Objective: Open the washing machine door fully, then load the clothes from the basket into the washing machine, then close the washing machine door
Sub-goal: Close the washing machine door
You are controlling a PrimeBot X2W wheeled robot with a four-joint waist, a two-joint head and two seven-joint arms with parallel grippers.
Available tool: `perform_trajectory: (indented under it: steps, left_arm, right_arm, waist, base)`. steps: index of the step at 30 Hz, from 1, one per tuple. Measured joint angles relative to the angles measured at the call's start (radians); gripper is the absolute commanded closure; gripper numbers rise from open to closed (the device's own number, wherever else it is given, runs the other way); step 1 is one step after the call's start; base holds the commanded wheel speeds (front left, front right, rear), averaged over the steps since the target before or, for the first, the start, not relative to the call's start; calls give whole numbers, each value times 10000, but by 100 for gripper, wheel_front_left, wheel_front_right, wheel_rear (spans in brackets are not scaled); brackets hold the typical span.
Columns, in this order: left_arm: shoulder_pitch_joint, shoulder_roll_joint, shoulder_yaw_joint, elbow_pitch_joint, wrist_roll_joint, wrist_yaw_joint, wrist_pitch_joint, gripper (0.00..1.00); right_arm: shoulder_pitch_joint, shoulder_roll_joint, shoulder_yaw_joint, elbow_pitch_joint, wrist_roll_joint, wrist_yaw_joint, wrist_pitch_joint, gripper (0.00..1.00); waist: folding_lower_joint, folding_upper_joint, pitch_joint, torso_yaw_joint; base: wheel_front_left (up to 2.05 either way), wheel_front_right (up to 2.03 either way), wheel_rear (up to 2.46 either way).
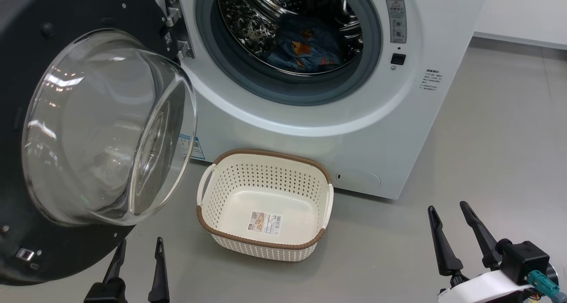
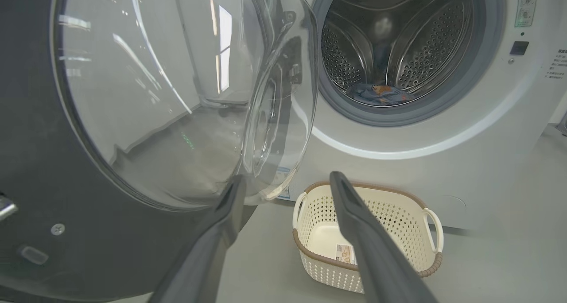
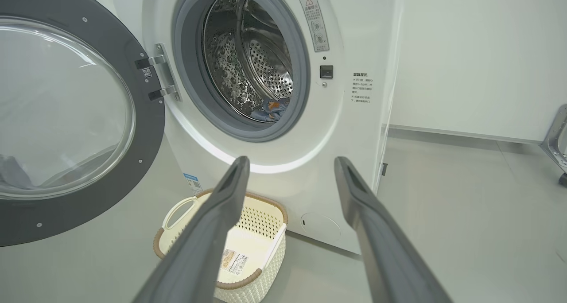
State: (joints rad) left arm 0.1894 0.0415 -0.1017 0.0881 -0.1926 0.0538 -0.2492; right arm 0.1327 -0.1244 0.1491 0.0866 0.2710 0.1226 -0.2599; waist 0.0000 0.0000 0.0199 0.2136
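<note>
The washing machine (image 1: 363, 130) stands ahead with its door (image 1: 102, 130) swung wide open to the left, the glass bowl bulging toward me. The clothes (image 1: 305, 46), blue with orange figures, lie inside the steel drum; they also show as the clothes (image 2: 381, 93) and the clothes (image 3: 270, 109) in the wrist views. The basket (image 1: 266, 245) sits on the floor below the drum mouth, holding only a label. My left gripper (image 1: 139, 247) is open at the lower left, just below the door's rim. My right gripper (image 1: 448, 207) is open at the lower right, well away from the basket.
Grey floor (image 1: 487, 139) stretches to the right of the machine, with a white wall (image 3: 478, 59) behind it. A metal frame (image 3: 556, 143) stands at the far right in the right wrist view. The open door takes up the space on the left.
</note>
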Motion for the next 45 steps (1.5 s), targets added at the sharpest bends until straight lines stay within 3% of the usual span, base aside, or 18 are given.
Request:
perform_trajectory:
  steps: [20,45]
  left_arm:
    - [-4,4,205,-59,-29,174,0,0]
    - [10,19,332,-228,-102,311,0,0]
  right_arm:
    - [-3,-48,236,8,-94,0,0,0]
    - [-14,-81,516,71,-96,0,0,0]
  waist:
    - [0,0,-227,1536]
    - [0,0,-344,2255]
  base:
    - [0,0,0]
    - [0,0,0]
